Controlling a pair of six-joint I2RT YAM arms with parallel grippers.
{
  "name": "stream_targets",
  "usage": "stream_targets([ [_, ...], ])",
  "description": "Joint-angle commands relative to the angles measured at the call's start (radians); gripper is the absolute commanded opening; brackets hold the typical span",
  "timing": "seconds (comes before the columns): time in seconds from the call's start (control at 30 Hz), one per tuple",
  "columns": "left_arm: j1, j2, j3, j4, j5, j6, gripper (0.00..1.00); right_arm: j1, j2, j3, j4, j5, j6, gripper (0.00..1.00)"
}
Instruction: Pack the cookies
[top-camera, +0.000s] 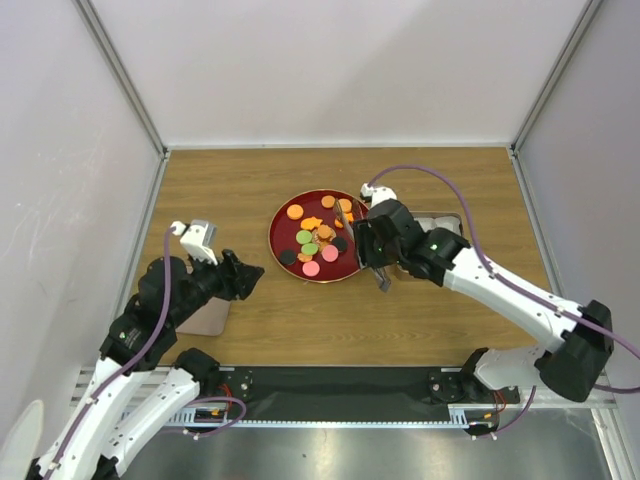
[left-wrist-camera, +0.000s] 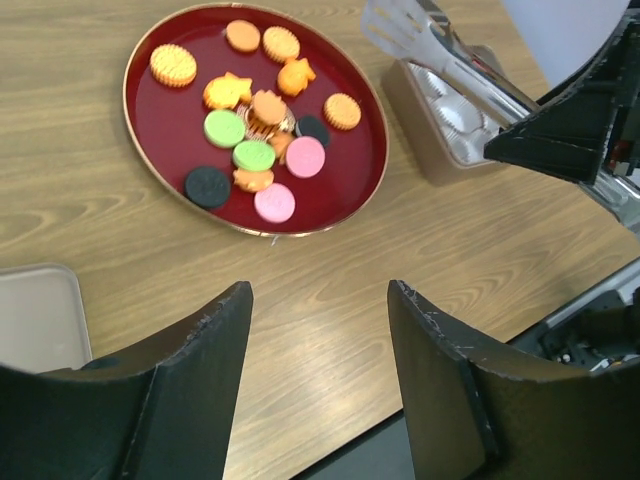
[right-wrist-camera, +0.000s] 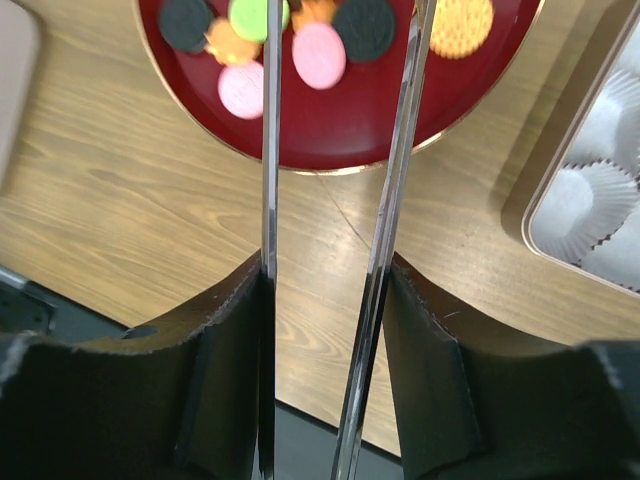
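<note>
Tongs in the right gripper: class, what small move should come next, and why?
Probably lower the tongs until their tips straddle one of the cookies beneath them, then squeeze. The right gripper holds the tongs with their arms apart above the red plate. The cookies all lie on it, and the paper cups that show in the tin look empty.

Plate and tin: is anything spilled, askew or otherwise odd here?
Nothing stands out. The cookies all lie on the red plate, a few overlapping at its centre, none on the table. The tin sits flat beside it, and the right end effector holds the tongs.
</note>
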Motion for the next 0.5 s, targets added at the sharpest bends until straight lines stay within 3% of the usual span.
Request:
stream_targets([
  [0.0, -0.006, -0.034, -0.043, 0.023, 0.001, 0.023, 0.63, -0.003, 0.027, 0.01, 0.012, 0.01, -0.009, 0.49],
  [0.47, -0.006, -0.126, -0.092, 0.063, -0.011, 0.023, 0.69, -0.115, 0.227, 0.016, -0.022, -0.027, -0.004, 0.49],
])
